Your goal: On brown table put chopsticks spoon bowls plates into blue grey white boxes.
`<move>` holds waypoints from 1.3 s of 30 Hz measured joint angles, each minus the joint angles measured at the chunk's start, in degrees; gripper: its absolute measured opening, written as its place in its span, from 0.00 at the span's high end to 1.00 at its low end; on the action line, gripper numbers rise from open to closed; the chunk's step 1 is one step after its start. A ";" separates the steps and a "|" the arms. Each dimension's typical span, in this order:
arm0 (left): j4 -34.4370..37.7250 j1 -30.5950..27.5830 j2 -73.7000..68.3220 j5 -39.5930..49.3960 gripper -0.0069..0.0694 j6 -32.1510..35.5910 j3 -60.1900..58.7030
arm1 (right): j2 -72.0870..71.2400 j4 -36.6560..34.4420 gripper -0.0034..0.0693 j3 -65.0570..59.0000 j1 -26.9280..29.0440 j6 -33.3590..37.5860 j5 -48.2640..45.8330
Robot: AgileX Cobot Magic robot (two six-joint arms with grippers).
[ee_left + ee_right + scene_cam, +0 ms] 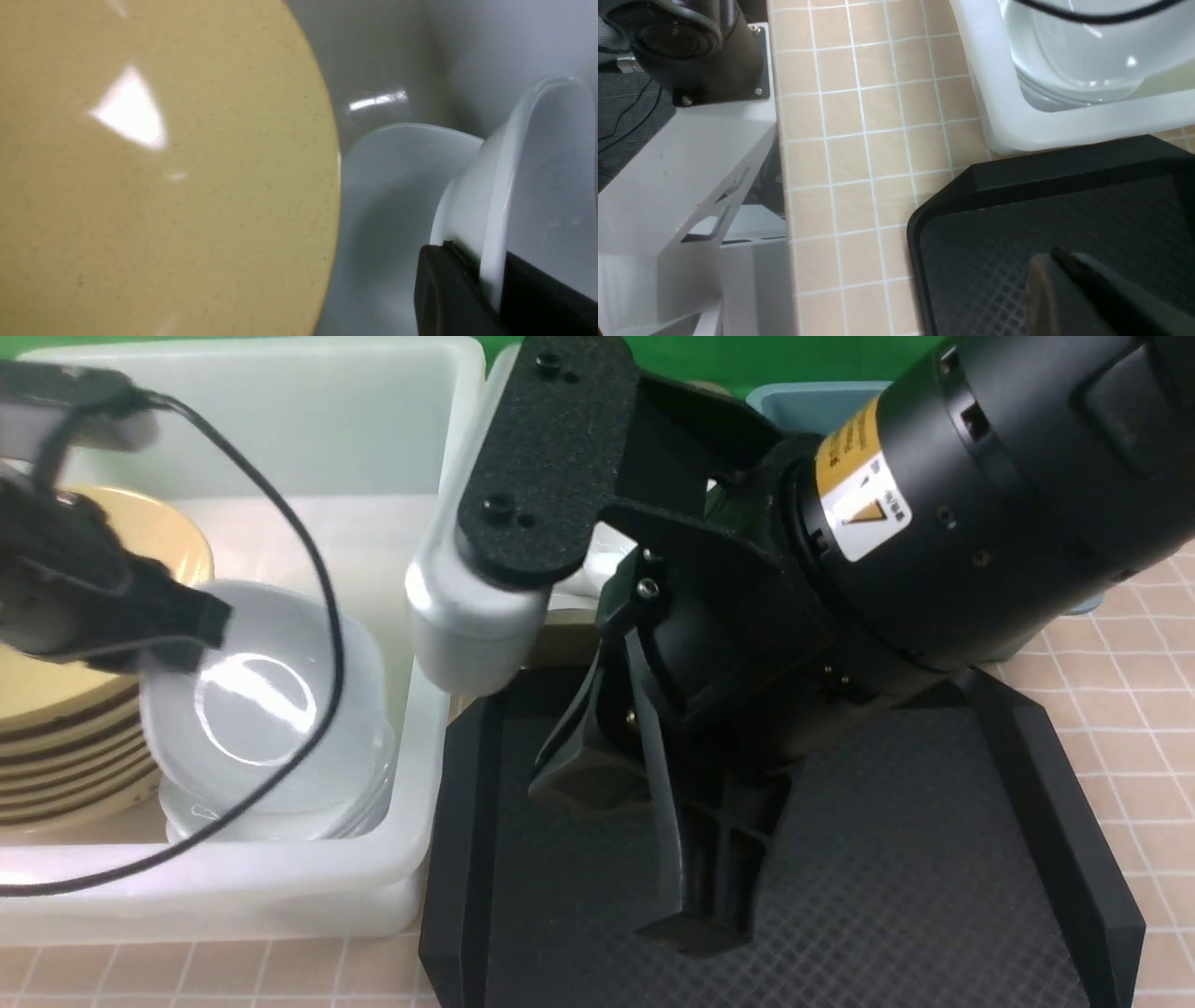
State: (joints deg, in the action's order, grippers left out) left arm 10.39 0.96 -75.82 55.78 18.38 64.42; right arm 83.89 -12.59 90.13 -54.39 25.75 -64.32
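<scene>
A white box (233, 887) at the left holds a stack of tan plates (159, 537) and a stack of white bowls (266, 709). My left gripper (201, 625) is inside this box, shut on the rim of the top white bowl (537, 163). In the left wrist view its black fingers (448, 289) pinch the rim, with a tan plate (163, 186) close beside and another white bowl (397, 186) beneath. My right gripper (700, 924) hangs high over a black tray (934, 859), nearly shut; it also shows in the right wrist view (1057, 261). No chopsticks are in view.
A blue box (812, 397) stands at the back, mostly hidden by the right arm. The black tray (1017, 224) lies right next to the white box (1017, 121) on the tan tiled table. The robot's white base (682, 177) is by the table's near edge.
</scene>
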 joint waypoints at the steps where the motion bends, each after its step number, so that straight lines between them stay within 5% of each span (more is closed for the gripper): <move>1: 0.45 0.00 -0.74 0.07 0.90 0.78 0.00 | 0.00 0.00 0.89 0.00 0.00 0.00 0.00; 7: 0.23 0.00 -3.25 0.71 0.85 3.01 0.00 | 0.00 0.05 0.89 0.00 0.00 0.07 -0.36; 16: -3.56 0.00 -2.71 3.02 0.41 3.09 2.00 | 0.00 1.38 0.89 0.00 0.00 0.20 -0.58; 21: -3.43 0.00 0.20 8.58 0.30 0.93 7.53 | 0.00 3.56 0.89 0.00 0.00 -0.05 -0.72; 27: -4.44 0.00 8.07 14.38 0.42 -4.02 11.81 | -1.14 11.91 0.88 0.00 0.00 -5.53 -3.82; 34: -9.30 0.00 27.98 13.68 0.86 -5.34 -1.59 | -9.81 20.34 0.87 -6.86 0.00 -14.38 -5.19; 39: -8.93 0.00 42.07 6.95 0.91 -5.38 -17.18 | -19.38 21.19 0.87 -18.80 0.00 -17.53 0.65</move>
State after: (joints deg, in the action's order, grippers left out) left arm 1.46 0.96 -33.76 62.73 13.01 47.24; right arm 64.51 8.60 71.33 -54.39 8.23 -63.67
